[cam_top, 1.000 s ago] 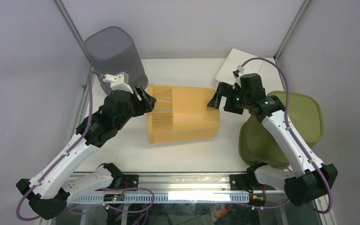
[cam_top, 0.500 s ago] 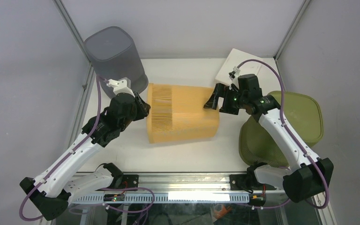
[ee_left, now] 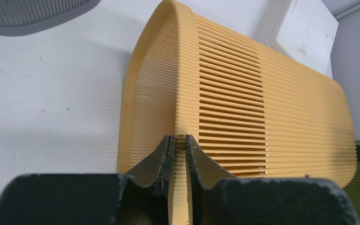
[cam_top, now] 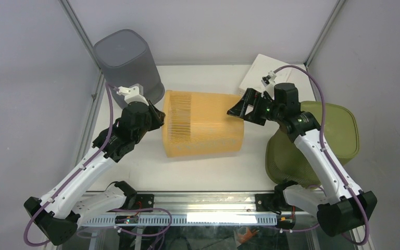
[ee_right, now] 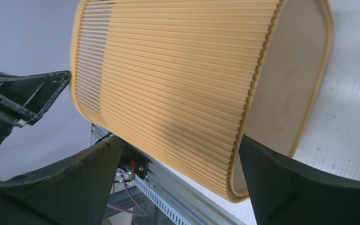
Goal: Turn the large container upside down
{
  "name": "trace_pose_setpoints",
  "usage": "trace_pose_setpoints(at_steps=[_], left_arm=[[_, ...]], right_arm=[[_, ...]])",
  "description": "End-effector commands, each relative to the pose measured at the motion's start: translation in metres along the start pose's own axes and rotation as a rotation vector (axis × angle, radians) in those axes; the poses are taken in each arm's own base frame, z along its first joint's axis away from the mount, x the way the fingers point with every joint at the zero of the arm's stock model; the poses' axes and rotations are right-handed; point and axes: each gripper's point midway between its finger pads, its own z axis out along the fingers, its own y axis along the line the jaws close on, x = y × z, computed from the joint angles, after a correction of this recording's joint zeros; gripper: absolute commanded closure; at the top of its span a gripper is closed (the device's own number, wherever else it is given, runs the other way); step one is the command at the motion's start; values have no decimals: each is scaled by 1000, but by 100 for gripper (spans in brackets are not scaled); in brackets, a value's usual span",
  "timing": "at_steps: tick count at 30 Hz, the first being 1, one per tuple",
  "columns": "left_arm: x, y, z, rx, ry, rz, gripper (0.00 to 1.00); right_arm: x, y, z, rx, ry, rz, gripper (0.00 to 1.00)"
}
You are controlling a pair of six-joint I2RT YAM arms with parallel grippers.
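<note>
The large container (cam_top: 203,125) is a yellow-orange ribbed bin lying on its side in the middle of the table, mouth to the left and flat base to the right. My left gripper (cam_top: 159,119) is shut on the mouth rim; in the left wrist view the thin rim wall (ee_left: 182,93) is pinched between the fingers of that gripper (ee_left: 178,137). My right gripper (cam_top: 238,107) stands wide open at the base end. In the right wrist view the ribbed side and base (ee_right: 168,70) fill the frame, and the base corner lies between that gripper's (ee_right: 178,140) spread fingers, one fingertip (ee_right: 251,147) at the base edge.
A grey bin (cam_top: 127,57) stands upside down at the back left corner, close behind the left arm. A green container (cam_top: 338,130) sits at the right under the right arm. A white perforated piece (cam_top: 263,73) lies at the back right. Enclosure walls stand on both sides.
My left gripper has closed onto the container's mouth rim. My right gripper has risen a little, still wide open. The container has barely shifted.
</note>
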Motion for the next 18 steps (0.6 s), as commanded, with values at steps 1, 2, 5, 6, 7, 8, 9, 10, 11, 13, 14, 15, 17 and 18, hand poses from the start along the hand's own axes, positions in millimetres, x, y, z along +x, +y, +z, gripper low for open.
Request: trace_pose_setpoints(at_steps=[1, 2, 5, 6, 7, 8, 9, 10, 11, 13, 14, 15, 17, 18], left_arm=[[24, -5, 8, 40, 92, 36, 92], [25, -6, 9, 44, 93, 36, 92], [25, -8, 10, 54, 97, 37, 93], [25, -9, 10, 57, 95, 37, 92], [26, -10, 11, 62, 97, 37, 92], [26, -11, 11, 67, 99, 36, 92], [27, -12, 12, 74, 103, 34, 92], [28, -14, 13, 81, 105, 33, 92], [29, -15, 14, 86, 109, 31, 91], [28, -19, 16, 94, 108, 29, 90], [26, -21, 17, 97, 106, 27, 90], [25, -24, 18, 106, 105, 28, 90], [23, -31, 21, 126, 107, 33, 89], [23, -33, 23, 131, 110, 37, 89]], right_arm=[[-28, 90, -37, -348, -64, -102, 1], [-29, 99, -41, -390, -57, -101, 0], [-31, 116, -52, -458, -63, -92, 0], [-33, 119, -55, -466, -73, -93, 0], [-35, 123, -59, -473, -83, -95, 1], [-37, 126, -63, -480, -92, -97, 0], [-39, 130, -66, -486, -101, -101, 1], [-41, 133, -69, -494, -107, -103, 0], [-42, 136, -73, -501, -116, -109, 0], [-45, 141, -78, -508, -126, -115, 0], [-47, 145, -81, -512, -133, -123, 1], [-49, 147, -84, -513, -138, -128, 0], [-52, 153, -90, -523, -151, -141, 1], [-54, 155, -91, -528, -155, -145, 0]])
